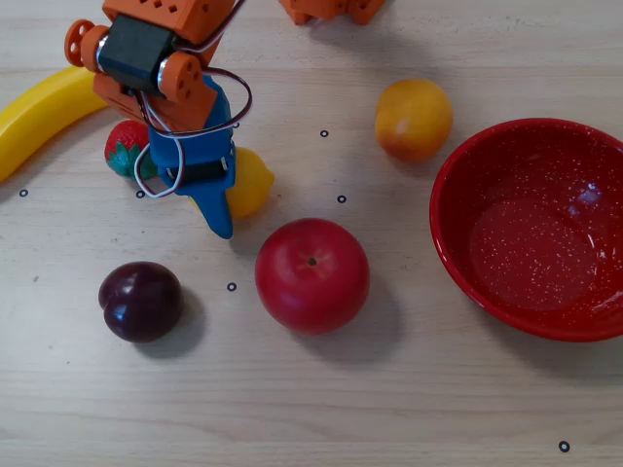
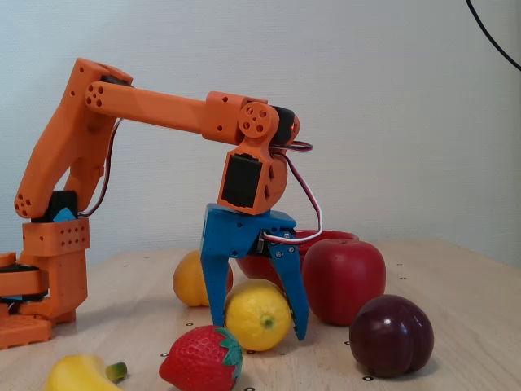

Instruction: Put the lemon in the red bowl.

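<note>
The yellow lemon [image 2: 258,316] rests on the wooden table between the two blue fingers of my gripper [image 2: 257,331], which touch its left and right sides. In the overhead view the lemon [image 1: 253,182] peeks out to the right of the gripper body, and one blue finger [image 1: 220,209] points down past it; the other finger is hidden. The red bowl [image 1: 458,185] stands empty at the right edge, well apart from the gripper. In the fixed view the red bowl's rim [image 2: 334,236] and part of its side show behind the apple and gripper.
A red apple [image 1: 311,275] lies between lemon and bowl. A dark plum [image 1: 141,301] sits at lower left, an orange fruit [image 1: 413,119] above the bowl's left side. A strawberry [image 1: 125,148] and a banana [image 1: 39,112] lie left of the gripper.
</note>
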You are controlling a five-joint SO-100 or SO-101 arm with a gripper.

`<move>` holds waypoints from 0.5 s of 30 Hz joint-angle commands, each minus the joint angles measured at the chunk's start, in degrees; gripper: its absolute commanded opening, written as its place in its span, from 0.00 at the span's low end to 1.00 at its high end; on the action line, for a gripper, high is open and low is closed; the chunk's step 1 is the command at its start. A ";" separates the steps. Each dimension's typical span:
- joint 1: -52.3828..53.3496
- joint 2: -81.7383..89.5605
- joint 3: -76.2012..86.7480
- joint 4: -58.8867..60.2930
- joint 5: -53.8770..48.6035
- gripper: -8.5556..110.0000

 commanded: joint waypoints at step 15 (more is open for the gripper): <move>-3.25 7.91 -9.40 9.49 -0.26 0.07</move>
